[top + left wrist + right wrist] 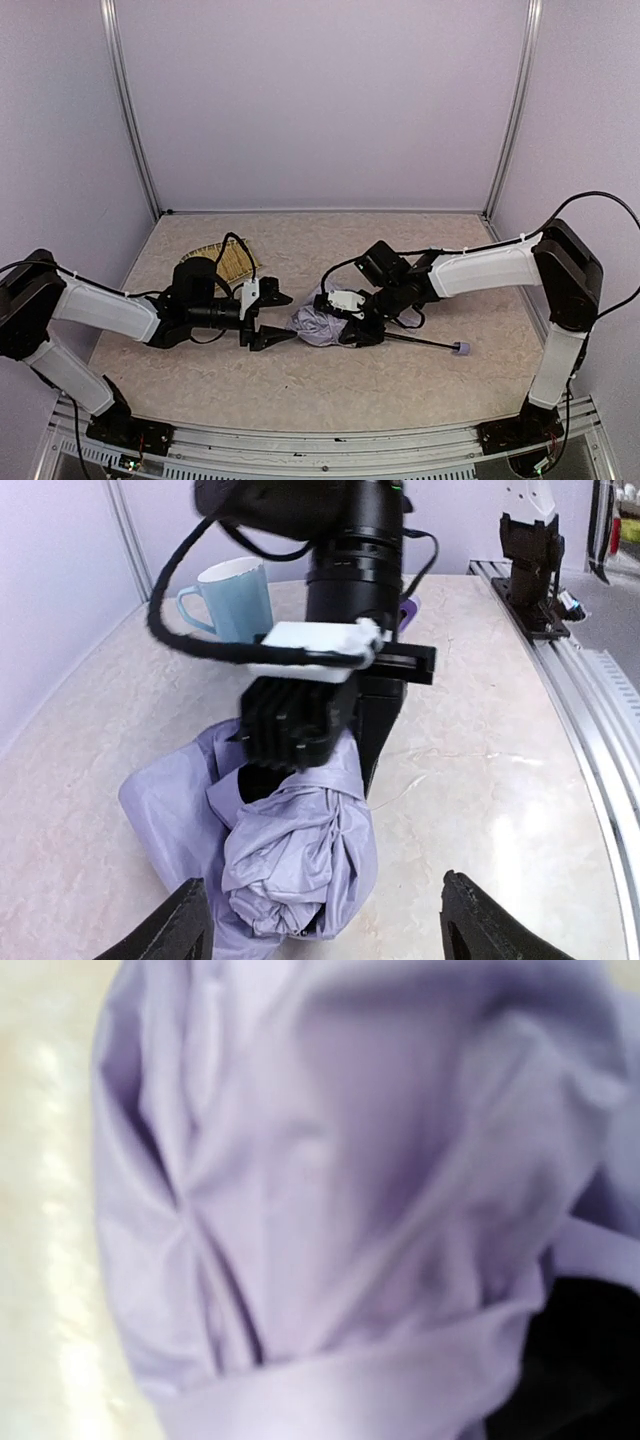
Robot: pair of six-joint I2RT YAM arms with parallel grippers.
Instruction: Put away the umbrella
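Observation:
The umbrella (316,327) lies in the middle of the table as a crumpled lavender bundle. Its thin black shaft runs right to the small lavender handle (461,348). My right gripper (343,322) presses down into the fabric from above and looks shut on a gathered fold. In the left wrist view that gripper (296,742) sits on top of the bundle (300,855). Lavender cloth (330,1210) fills the right wrist view and hides the fingers. My left gripper (325,932) is open just left of the bundle, and its fingertips (186,920) point toward the bundle's left end from above the table.
A woven straw tray (225,262) lies at the back left, partly behind my left arm. A light blue mug (237,598) stands beyond the right gripper in the left wrist view. The metal rail (590,680) runs along the table's near edge.

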